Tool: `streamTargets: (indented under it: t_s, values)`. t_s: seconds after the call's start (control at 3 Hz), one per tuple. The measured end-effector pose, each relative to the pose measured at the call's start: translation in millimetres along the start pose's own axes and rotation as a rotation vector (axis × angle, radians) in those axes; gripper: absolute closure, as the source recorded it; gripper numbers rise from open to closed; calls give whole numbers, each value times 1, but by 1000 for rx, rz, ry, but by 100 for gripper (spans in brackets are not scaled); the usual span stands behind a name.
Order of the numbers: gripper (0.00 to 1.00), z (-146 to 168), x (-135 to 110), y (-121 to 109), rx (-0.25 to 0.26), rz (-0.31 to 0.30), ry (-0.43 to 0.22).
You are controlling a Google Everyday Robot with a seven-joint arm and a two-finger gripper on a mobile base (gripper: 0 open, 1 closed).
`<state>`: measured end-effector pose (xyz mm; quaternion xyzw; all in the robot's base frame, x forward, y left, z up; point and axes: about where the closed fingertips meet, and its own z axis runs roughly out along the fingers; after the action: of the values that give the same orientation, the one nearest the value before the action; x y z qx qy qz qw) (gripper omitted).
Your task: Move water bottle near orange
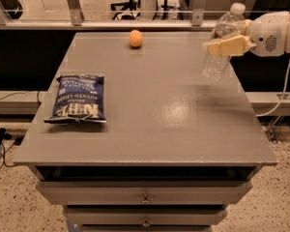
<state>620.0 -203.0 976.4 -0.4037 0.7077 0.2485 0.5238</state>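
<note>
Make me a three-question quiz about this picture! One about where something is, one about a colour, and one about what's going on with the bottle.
1. Where is the orange?
A. near the far edge of the table
B. on the floor
C. in a drawer

2. What colour is the chip bag?
A. red
B. dark blue
C. green

3. What is happening to the water bottle?
A. it lies flat on the table
B. it stands right beside the orange
C. it is held tilted in the tool

Answers:
1 A, the orange sits alone by the far edge.
2 B, the bag's wrapper is dark blue with white letters.
3 C, the tool, over the table's right side, is shut on the bottle.
</note>
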Motion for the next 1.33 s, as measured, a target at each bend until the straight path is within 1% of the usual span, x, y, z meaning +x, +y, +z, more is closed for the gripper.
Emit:
streamTargets:
  t_s: [0.33,0.67,1.0,1.33]
  values:
    - [100,31,-17,-9,9,-15,-69]
    - [100,76,-48,-30,15,-45,-144]
    - [100,114,-80,-48,29,-81,-185]
    - [100,154,-89,-69,58,-74,-168]
